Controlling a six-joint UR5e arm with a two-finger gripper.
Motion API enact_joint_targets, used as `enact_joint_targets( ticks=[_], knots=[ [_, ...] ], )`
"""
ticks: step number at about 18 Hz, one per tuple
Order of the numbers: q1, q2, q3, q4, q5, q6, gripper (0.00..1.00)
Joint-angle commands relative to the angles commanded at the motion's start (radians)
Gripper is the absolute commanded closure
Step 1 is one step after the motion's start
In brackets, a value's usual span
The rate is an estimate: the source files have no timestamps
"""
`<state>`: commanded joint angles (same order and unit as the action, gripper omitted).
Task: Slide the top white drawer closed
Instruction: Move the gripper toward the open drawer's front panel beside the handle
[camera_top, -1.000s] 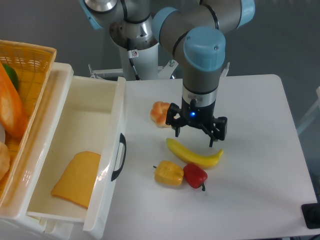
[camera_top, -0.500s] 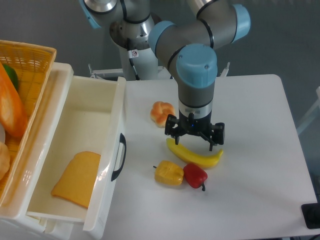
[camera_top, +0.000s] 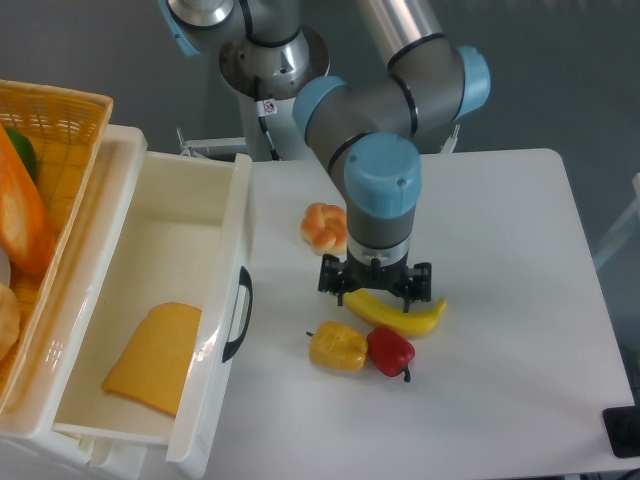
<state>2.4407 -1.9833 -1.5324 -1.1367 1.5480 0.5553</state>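
The top white drawer stands pulled far out at the left, its front with a curved black handle facing the table. A yellow-orange slab lies inside it. My gripper hangs open over the table, well to the right of the drawer front, its fingers spread high above the yellow banana. Nothing is held between the fingers.
A yellow wicker basket with produce sits on the cabinet at far left. On the table lie a bread roll, a yellow pepper and a red pepper, all near the gripper.
The gripper has shifted left and lower toward the banana, and the arm's wrist has swung over it. The drawer and the food items have not moved.
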Motion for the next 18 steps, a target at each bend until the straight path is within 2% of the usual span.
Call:
enact_joint_targets(
  ticks=[10,18],
  knots=[
    [-0.022,-0.018,0.002,-0.003,-0.144,-0.008,0.0],
    [-0.043,-0.031,0.003,-0.005,-0.149,-0.025,0.0]
  ],
)
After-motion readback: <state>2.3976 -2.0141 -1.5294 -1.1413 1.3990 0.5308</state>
